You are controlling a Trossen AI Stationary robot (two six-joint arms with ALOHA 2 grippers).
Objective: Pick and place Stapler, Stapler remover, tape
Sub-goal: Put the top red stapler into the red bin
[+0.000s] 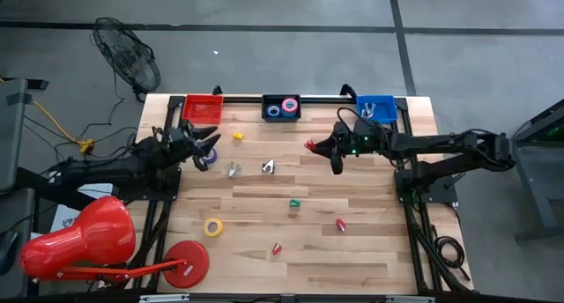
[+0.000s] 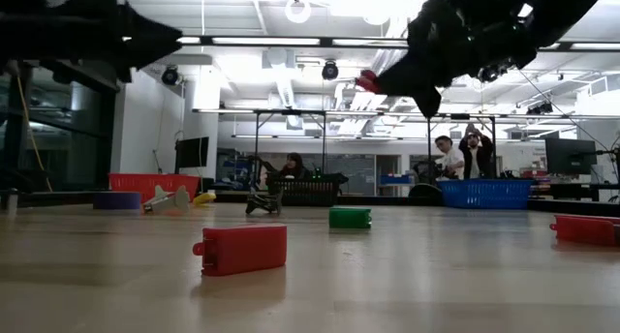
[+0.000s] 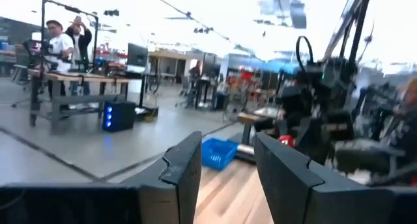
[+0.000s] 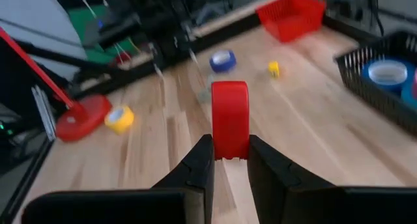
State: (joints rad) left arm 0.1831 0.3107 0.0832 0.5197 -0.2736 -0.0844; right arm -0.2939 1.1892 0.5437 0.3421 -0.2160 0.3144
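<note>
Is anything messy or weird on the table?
Nothing looks broken or spilled. Small staplers, like the red stapler and green stapler, lie scattered, and a yellow tape roll sits loose. The right gripper holds a red stapler above the table.

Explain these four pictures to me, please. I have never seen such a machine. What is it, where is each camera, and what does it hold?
It is a robot with two dark arms at a wooden table. One picture looks down from above, one looks level across the table top, and two come from cameras on the arms' wrists.

The right gripper holds a red stapler in the air, its jaws shut on it. The left gripper holds nothing; its jaws stand apart.

At the table's far edge stand a red bin, a black bin with tape rolls inside, and a blue bin. On the wood lie a yellow tape roll, a green stapler and more red staplers.
</note>
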